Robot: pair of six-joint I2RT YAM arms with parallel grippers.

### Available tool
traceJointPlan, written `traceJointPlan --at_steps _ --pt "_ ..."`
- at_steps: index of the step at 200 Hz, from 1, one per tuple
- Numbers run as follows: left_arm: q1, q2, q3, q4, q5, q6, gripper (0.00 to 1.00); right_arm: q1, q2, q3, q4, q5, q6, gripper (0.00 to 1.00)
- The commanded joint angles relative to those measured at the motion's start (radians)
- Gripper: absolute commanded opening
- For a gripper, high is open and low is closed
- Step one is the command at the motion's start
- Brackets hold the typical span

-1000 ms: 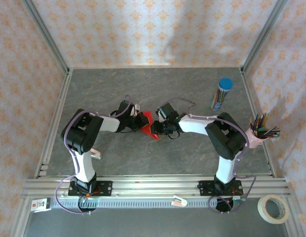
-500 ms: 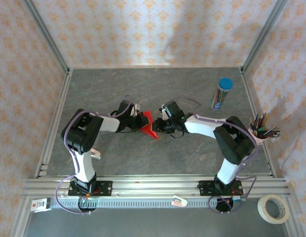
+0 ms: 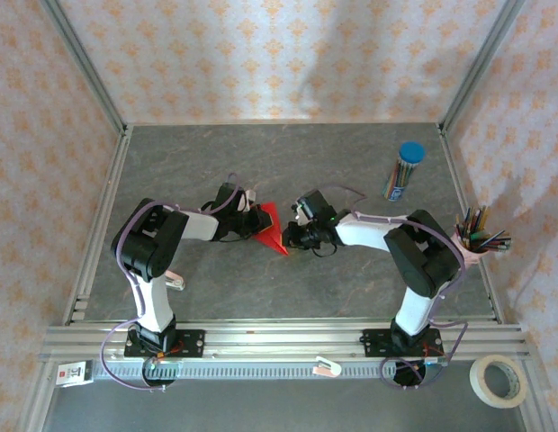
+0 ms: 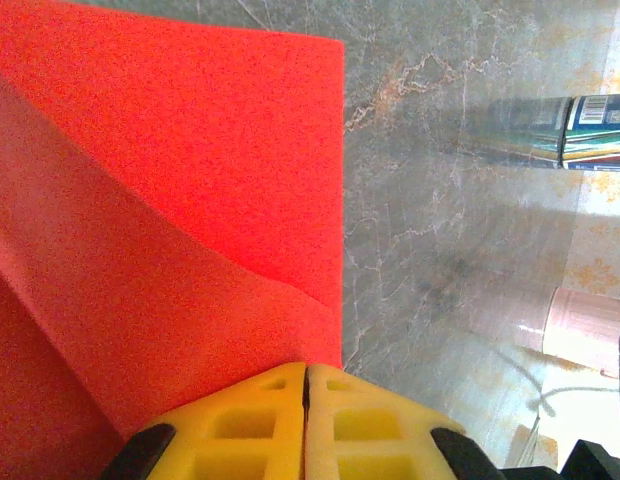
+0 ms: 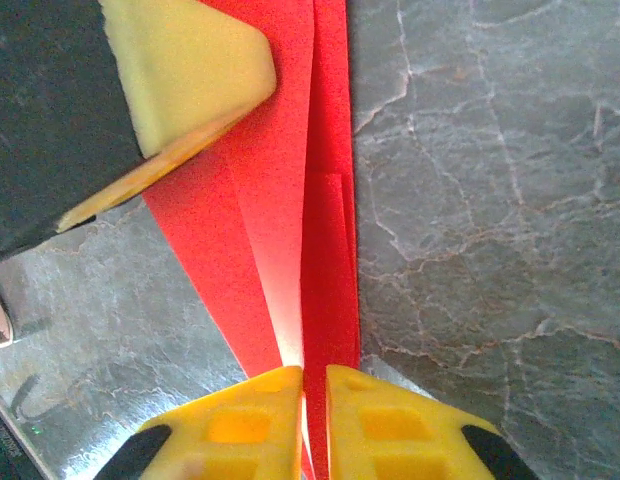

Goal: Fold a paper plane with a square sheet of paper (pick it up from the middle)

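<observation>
The bright red paper (image 3: 273, 234) is folded into a narrow pointed shape with creases and lies on the table between both grippers. My left gripper (image 3: 256, 220) is shut and presses on top of it; the left wrist view has the yellow fingertips (image 4: 306, 372) pressed together on the paper (image 4: 190, 200). My right gripper (image 3: 293, 236) is shut on the folded layers from the right. In the right wrist view the red strip (image 5: 325, 250) runs between its fingertips (image 5: 313, 375), and the left gripper's yellow pad (image 5: 180, 70) is at the upper left.
A blue-capped tube of coloured pencils (image 3: 403, 171) stands at the back right, and a pink cup of pencils (image 3: 472, 241) by the right rail. A tape roll (image 3: 499, 380) lies outside the front rail. Grey table surface (image 3: 261, 162) stretches behind the grippers.
The right arm has shifted its elbow and wrist slightly, with its gripper sliding a little down along the paper. The left arm and the paper have hardly moved.
</observation>
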Motion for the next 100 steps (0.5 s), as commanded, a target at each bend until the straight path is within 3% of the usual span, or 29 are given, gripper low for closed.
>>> traceJointPlan --at_steps 1,100 --pt "-0.006 -0.006 0.012 0.012 0.018 0.007 0.09 -0.003 0.011 -0.016 0.016 -0.011 0.005 0.12" --pt "-0.006 -0.026 0.013 0.033 0.037 -0.002 0.10 -0.003 0.029 -0.043 0.042 -0.020 0.015 0.12"
